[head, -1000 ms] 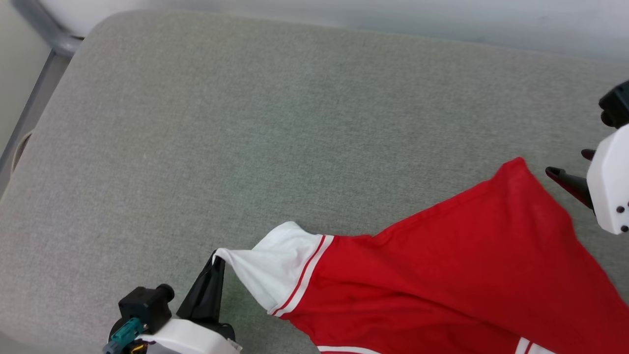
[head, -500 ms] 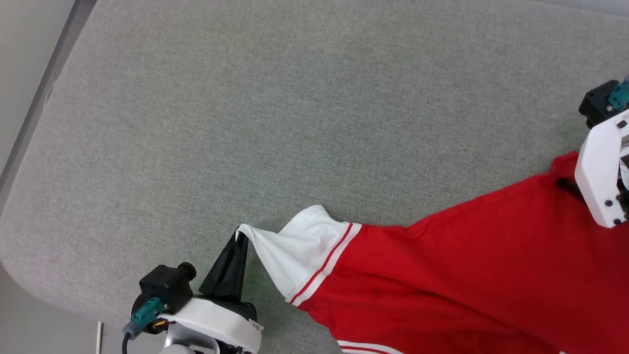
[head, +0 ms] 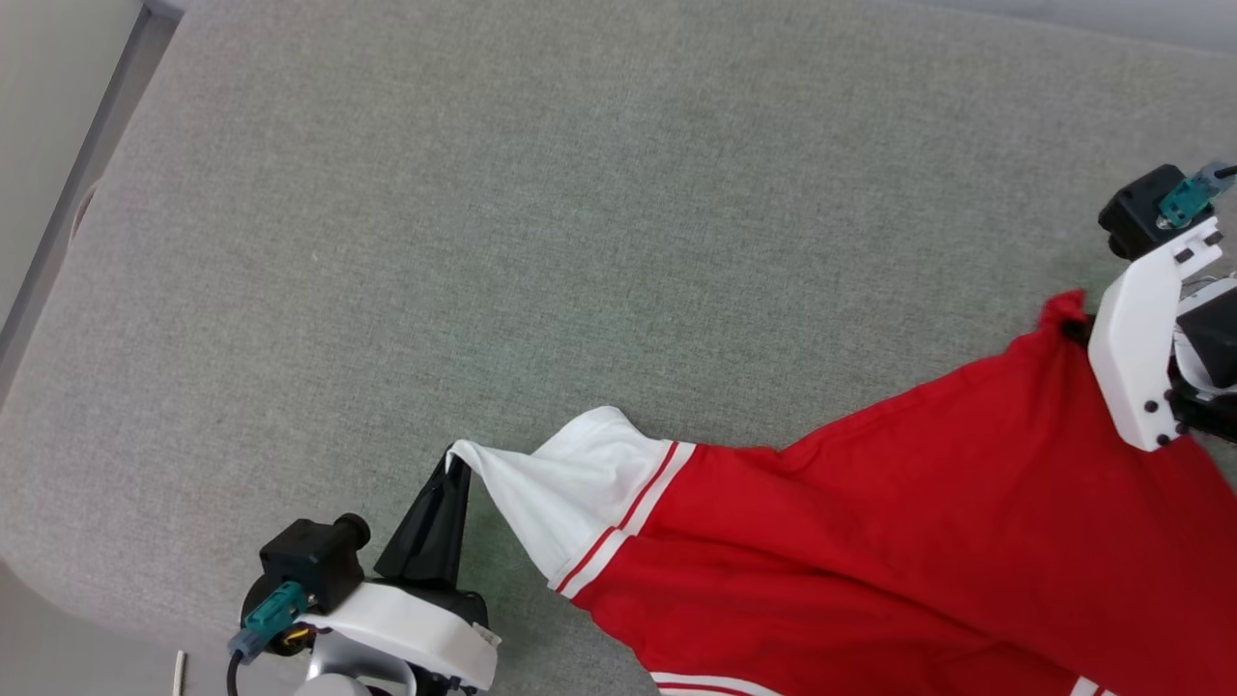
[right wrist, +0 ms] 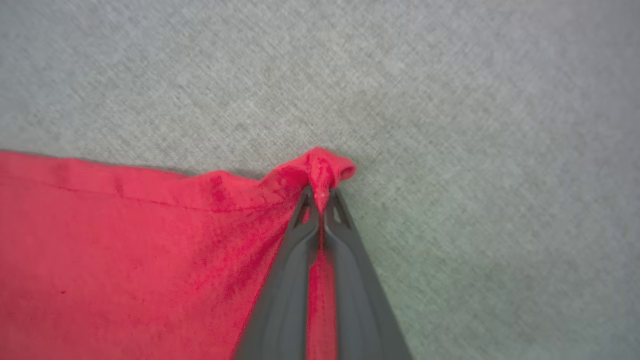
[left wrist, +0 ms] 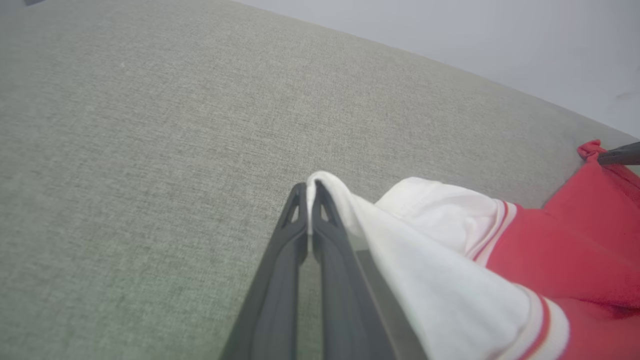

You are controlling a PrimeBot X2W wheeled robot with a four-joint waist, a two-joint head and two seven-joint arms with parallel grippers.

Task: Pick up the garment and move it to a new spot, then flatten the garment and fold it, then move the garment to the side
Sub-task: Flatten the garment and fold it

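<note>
Head view showed the big grey pad with the garment lying near the robot, toward its right side, stretched between two arms. The left gripper had its fingers shut tight on the tip of the white sleeve. The right gripper had its fingers pinched on a small red corner. Both bites looked very small. If the arms pulled apart too hard or lifted too fast, I think the thin cloth could slip out, and the shirt would drop in a heap.
</note>
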